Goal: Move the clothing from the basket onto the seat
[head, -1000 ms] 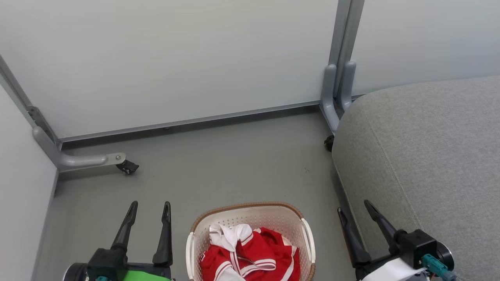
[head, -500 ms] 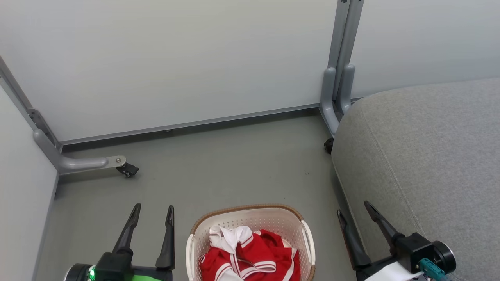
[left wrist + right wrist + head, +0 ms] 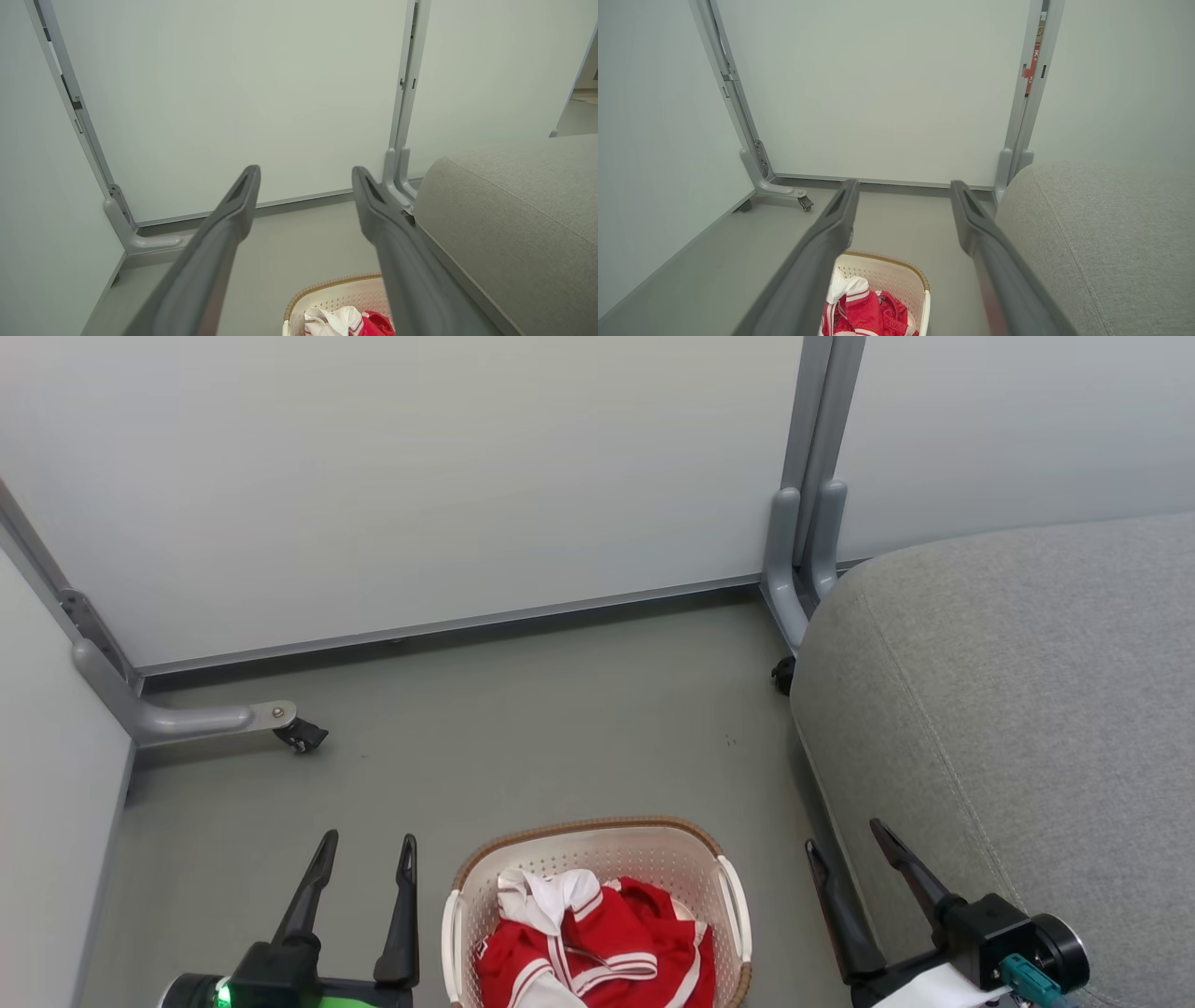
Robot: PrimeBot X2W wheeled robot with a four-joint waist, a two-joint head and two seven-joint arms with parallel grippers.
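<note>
the clothing (image 3: 597, 947) lies bunched in the basket (image 3: 588, 824), mostly red, with a white piece on top at the heap's far left. the basket stands on the floor (image 3: 560, 728) between the two arms, near the front edge of the seat (image 3: 1027, 709). no clothing lies on the part of the seat in view. the left gripper (image 3: 369, 838) hangs just left of the basket, fingers spread wide with nothing between them. the right gripper (image 3: 843, 834) hangs on the other side, by the seat's edge, also wide and empty. neither touches the basket or the cloth.

nothing is out of the basket yet, so the step in hand looks like the first reach in. the right arm is on the seat's side and seems the handier one for the carry. it would do well to come down from above over the middle of the heap, keeping both fingers inside the rim and off the handles. a thick fold will likely hold better than a thin edge, since soft cloth slips. the pieces look tangled, so one may drag another along. lift clear of the rim before swinging toward the seat; a snagged wall could tip the light basket.
</note>
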